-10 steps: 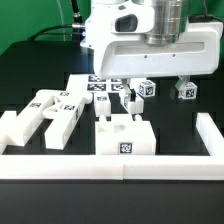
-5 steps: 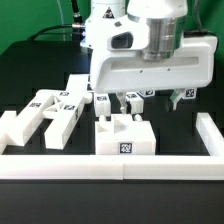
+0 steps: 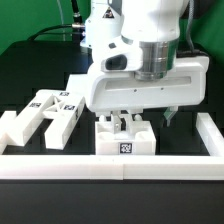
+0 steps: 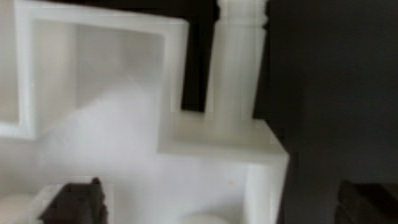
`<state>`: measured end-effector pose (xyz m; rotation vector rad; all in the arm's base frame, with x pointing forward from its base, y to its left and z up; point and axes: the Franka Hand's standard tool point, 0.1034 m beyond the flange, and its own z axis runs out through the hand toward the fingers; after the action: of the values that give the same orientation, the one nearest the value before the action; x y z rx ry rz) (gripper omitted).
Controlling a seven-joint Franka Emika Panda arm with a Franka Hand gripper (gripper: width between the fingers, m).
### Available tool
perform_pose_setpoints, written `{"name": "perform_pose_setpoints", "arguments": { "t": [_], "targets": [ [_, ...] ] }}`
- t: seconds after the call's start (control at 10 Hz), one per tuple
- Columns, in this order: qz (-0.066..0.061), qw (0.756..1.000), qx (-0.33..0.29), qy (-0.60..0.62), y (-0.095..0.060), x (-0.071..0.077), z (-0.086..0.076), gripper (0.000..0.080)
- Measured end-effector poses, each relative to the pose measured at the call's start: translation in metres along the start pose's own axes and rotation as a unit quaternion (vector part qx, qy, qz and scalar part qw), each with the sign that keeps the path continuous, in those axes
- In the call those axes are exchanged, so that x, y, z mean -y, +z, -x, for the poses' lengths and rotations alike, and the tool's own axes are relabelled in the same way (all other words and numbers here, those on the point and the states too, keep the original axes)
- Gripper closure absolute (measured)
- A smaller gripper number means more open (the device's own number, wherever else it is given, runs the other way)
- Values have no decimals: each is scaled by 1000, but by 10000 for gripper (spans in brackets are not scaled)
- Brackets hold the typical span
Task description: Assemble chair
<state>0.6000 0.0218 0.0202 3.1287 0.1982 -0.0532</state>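
Observation:
A white blocky chair slab [image 3: 126, 140] with a black-and-white tag on its front stands at the front middle of the table. My gripper [image 3: 126, 119] hangs right above it, fingers open, tips just over its top. In the wrist view the slab [image 4: 169, 150] fills most of the picture. The gripper [image 4: 219, 203] is open and holds nothing. One dark fingertip [image 4: 75, 200] shows over the white part, the other [image 4: 366, 204] over the dark table beside it. Two tagged leg pieces [image 3: 58, 110] lie at the exterior view's left.
A plain white block [image 3: 18, 126] lies at the far left. The long white border rail [image 3: 110, 166] runs along the front and up the right side [image 3: 211, 136]. The marker board [image 3: 82, 86] lies behind, partly hidden by the arm.
The arm has come down and forward over the slab. It now hides the small tagged pieces at the back that showed before. The parts on the table have not moved.

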Motion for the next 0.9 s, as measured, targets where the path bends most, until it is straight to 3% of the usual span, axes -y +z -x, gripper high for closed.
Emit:
{"name": "perform_pose_setpoints", "arguments": {
  "t": [0.4, 0.5, 0.6, 0.8, 0.9],
  "targets": [
    [0, 1000, 5, -2, 7, 2, 1, 168],
    [0, 1000, 4, -2, 6, 2, 0, 306],
    [0, 1000, 4, -2, 6, 2, 0, 306],
    [0, 1000, 4, -2, 6, 2, 0, 649],
    [0, 1000, 4, -2, 6, 2, 0, 649]
  ]
}}
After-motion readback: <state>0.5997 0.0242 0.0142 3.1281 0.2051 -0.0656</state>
